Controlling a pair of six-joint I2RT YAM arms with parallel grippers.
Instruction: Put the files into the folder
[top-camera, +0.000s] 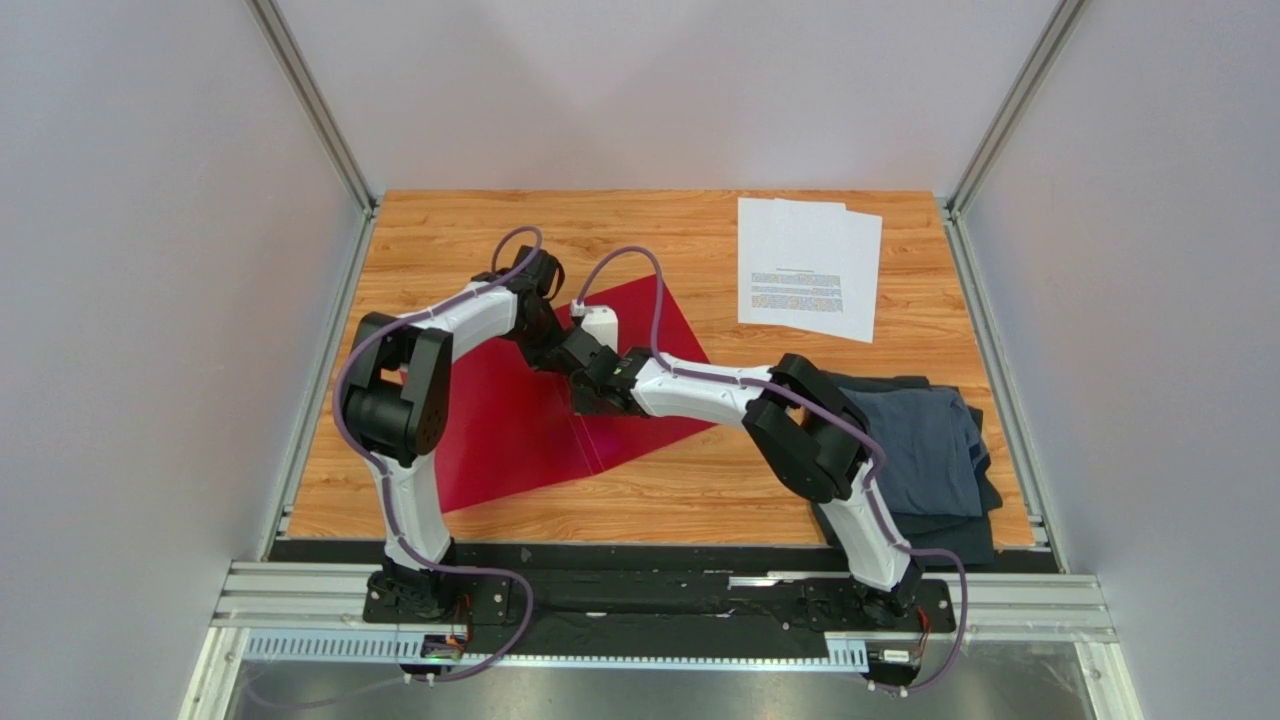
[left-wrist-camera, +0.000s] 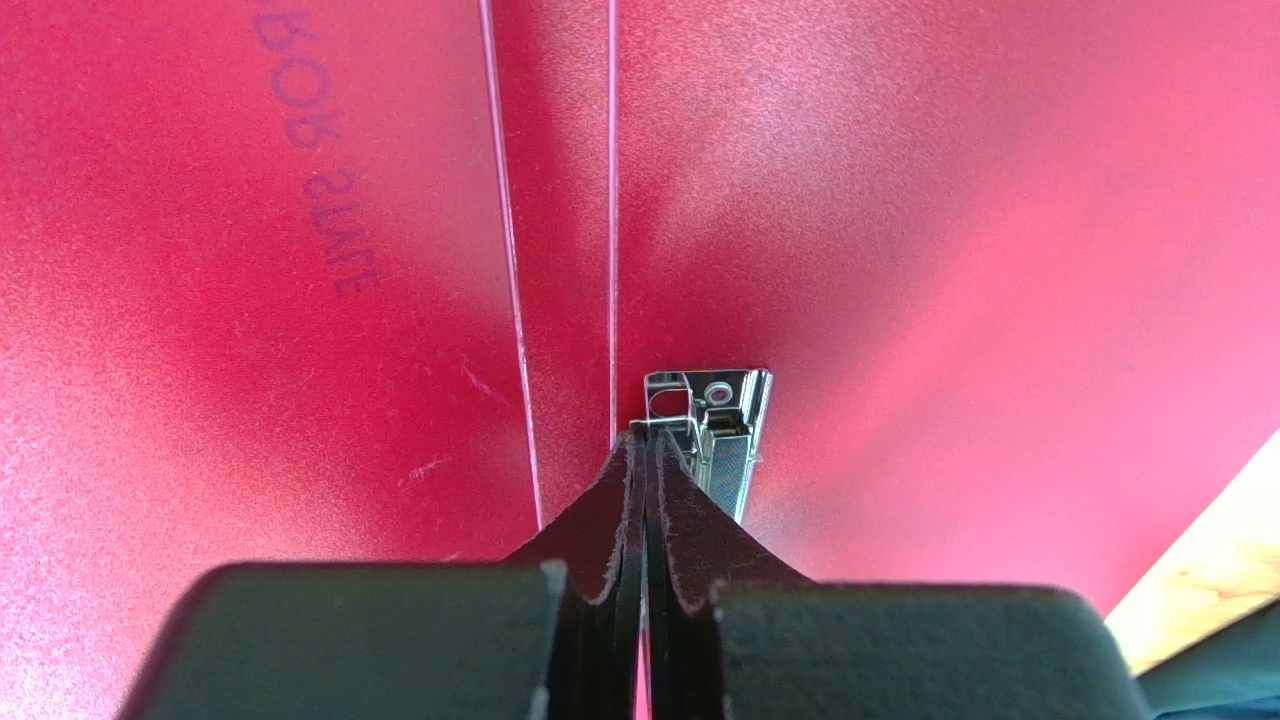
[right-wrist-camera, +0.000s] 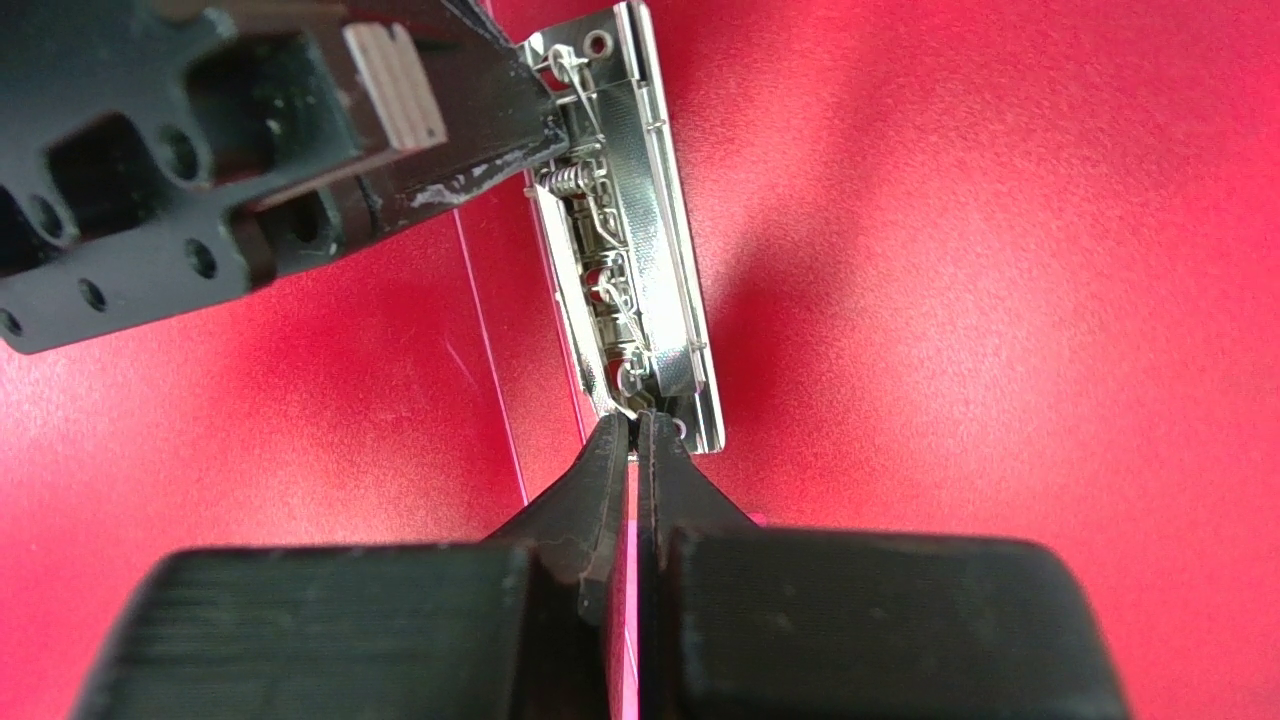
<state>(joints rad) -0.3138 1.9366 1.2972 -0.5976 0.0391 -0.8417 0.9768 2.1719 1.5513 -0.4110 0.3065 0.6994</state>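
The folder (top-camera: 511, 428) lies open on the surface (top-camera: 706, 488), left of centre. Both tools meet over its metal clip (right-wrist-camera: 639, 270). The left tool (left-wrist-camera: 649, 443) and right tool (right-wrist-camera: 639, 428) are fully closed, tips at opposite ends of the clip. Whether either pinches a thin lever cannot be told. The files (top-camera: 809, 267) lie well apart at the far right, long axis running near to far. The right arm is nearer, so the fetch is probably its job.
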